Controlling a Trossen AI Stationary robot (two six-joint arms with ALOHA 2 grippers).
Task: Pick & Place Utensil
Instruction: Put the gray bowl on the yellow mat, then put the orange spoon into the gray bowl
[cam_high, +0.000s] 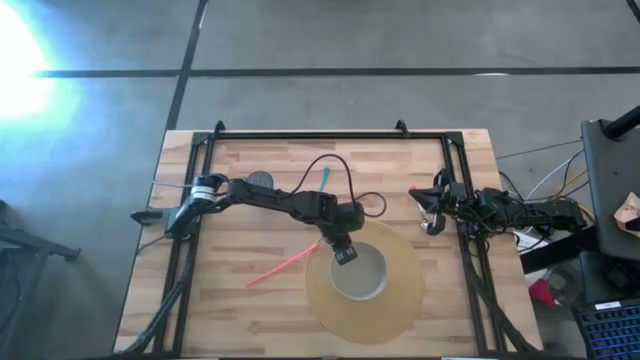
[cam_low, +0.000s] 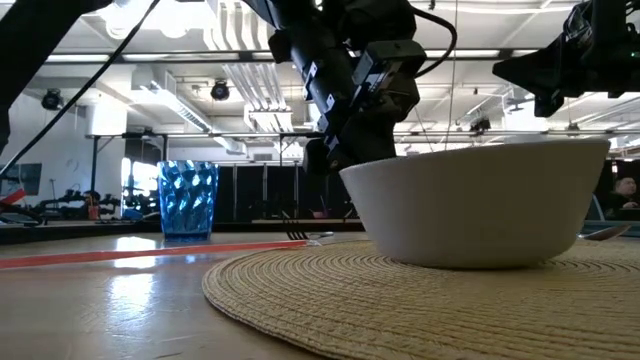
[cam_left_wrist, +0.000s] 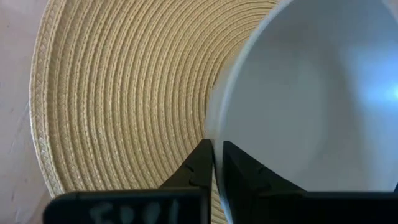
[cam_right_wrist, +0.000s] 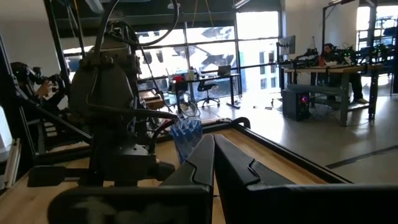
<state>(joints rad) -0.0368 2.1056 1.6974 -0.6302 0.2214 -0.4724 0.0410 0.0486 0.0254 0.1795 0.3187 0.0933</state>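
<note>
Left gripper (cam_high: 345, 256) pinches white bowl (cam_high: 360, 275) rim, centre frame on woven placemat (cam_high: 400, 310). Pink utensil (cam_high: 285, 265) lies untouched, lower left of bowl. Risk: lifting tips bowl. Right gripper (cam_high: 432, 222) closed, empty, right edge.

Two dark, jointed robot arms with black cables looping along them. The left arm (cam_high: 285, 203) has a silver-white collar near its base.
</note>
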